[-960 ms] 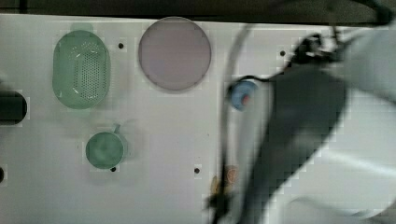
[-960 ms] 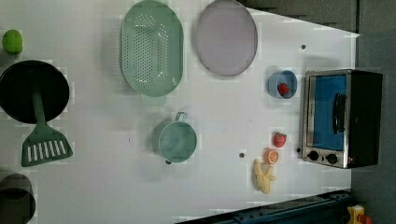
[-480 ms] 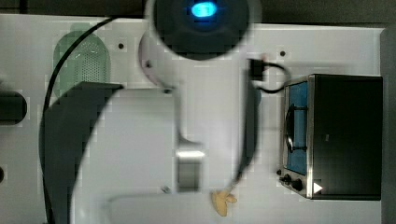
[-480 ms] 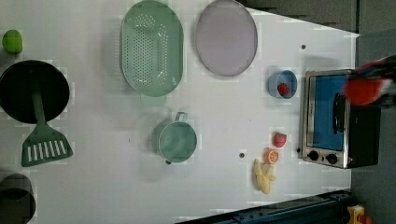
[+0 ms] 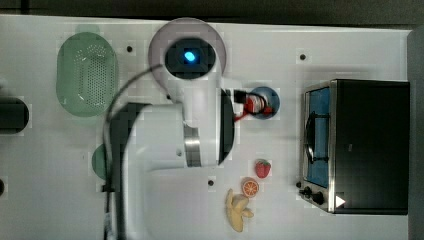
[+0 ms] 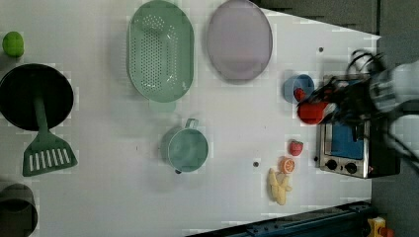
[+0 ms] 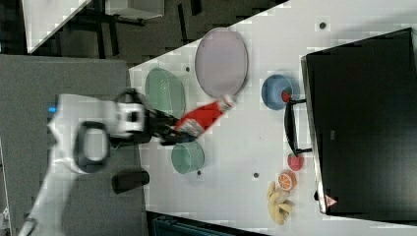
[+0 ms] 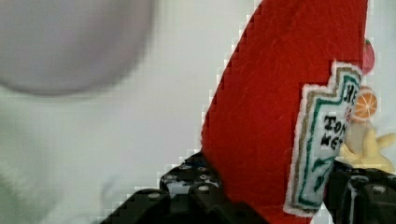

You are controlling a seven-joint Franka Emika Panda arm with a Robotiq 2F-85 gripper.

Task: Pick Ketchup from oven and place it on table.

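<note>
My gripper (image 7: 178, 129) is shut on the Ketchup (image 7: 202, 118), a red bottle with a white cap, held tilted in the air above the white table (image 7: 246, 147). In the wrist view the Ketchup (image 8: 280, 102) sits between the dark fingers (image 8: 187, 196), its label facing out. From the top view, the gripper (image 5: 241, 104) and the Ketchup (image 5: 254, 105) sit beside a blue bowl, on the top view's left of the black oven (image 5: 370, 145). In the left view the Ketchup (image 6: 311, 112) hangs just off the oven's (image 6: 346, 150) front corner.
A blue bowl (image 5: 269, 95) holding a strawberry lies under the gripper. A strawberry (image 5: 263, 168), orange slice (image 5: 250, 187) and banana (image 5: 237, 209) lie before the oven. A purple plate (image 6: 239, 39), green colander (image 6: 159, 49), teal cup (image 6: 187, 148) and black pan (image 6: 34, 96) stand farther off.
The arm has swung across the table. In the left view the Ketchup has moved from in front of the oven toward the left view's left, out over the table by the blue bowl.
</note>
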